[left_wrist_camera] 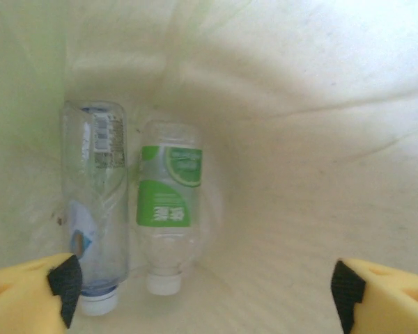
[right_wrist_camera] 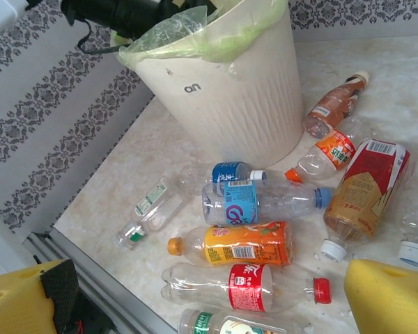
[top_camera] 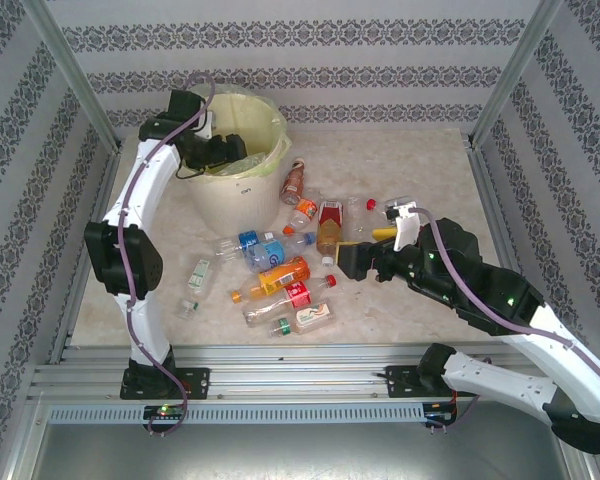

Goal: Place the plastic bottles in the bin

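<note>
Plastic bottles [top_camera: 280, 275]: a loose scatter lying just near and right of the bin [top_camera: 242, 205]; green-labelled bottle [left_wrist_camera: 166, 209] and another lie inside.
Left gripper [left_wrist_camera: 202, 285]: over the bin, jaws wide, empty.
Right gripper [right_wrist_camera: 209, 299]: jaws wide above the scatter.
Handling: raise the left arm straight up, clear of the liner [top_camera: 275, 135]; the right should grasp a single bottle across its body.

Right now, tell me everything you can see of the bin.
The bin is a round, pale yellow plastic bucket with faint ribbing, standing upright at the far left of the table. A translucent yellow-green bag lines it and folds over the rim. Two bottles lie side by side on its bottom: a white-and-blue-labelled bottle and a green-labelled bottle. The left pincer hangs open over its mouth.
</note>
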{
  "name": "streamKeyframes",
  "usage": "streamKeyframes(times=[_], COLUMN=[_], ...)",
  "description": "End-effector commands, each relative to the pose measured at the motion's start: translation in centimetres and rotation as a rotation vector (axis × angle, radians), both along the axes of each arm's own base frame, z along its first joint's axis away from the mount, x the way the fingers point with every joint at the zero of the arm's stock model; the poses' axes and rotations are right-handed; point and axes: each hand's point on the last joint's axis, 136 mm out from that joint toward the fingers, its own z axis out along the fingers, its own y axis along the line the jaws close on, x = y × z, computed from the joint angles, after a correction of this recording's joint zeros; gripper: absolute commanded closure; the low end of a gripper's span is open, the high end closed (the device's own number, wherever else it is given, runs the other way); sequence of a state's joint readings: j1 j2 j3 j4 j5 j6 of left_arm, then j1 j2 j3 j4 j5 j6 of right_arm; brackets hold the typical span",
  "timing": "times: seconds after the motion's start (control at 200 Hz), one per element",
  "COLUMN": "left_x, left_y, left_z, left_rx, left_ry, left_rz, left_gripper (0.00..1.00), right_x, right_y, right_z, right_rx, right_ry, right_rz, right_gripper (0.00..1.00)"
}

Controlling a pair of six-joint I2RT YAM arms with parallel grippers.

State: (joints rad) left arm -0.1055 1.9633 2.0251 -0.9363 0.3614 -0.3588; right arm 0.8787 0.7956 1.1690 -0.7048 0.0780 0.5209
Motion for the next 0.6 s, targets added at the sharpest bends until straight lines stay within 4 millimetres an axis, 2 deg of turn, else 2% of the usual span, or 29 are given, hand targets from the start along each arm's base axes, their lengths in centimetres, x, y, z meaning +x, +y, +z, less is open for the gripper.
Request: streamKeyframes(times=[0.0,0.185,0.36,0.48,0.6], left_x=[-0.4,-0.4,-1.0,-1.8,-3.2], left_y=[-0.9,-1.3,-1.1,-0.9,-0.7], left_z=[2.0,5.3,8.9,11.3,12.8], left_rx=[-0.021,-0.057,-0.061,-0.055,-0.04], left_ry=[-0.021,-0.089,-0.165,-0.222,-0.253], left_rz=[-0.024,-0.031,-0.03,-0.034,-0.045], left_gripper=[0.03,0.0,0.0,0.0,0.0], right_x=[0.2,0.3,0.4,0.5,0.3], right_y=[-0.3,-1.1,-2.2,-3.6,-4.9], right_z=[-0.2,-0.7,-2.1,-2.9,-3.2], right_rx=[0.001,0.011,0.028,0.042,0.012], right_ry=[0.014,0.017,0.037,0.017,0.034], right_rz=[-0.018,-0.067,-0.125,-0.183,-0.227], right_gripper=[0.02,0.02,0.02,0.02,0.02])
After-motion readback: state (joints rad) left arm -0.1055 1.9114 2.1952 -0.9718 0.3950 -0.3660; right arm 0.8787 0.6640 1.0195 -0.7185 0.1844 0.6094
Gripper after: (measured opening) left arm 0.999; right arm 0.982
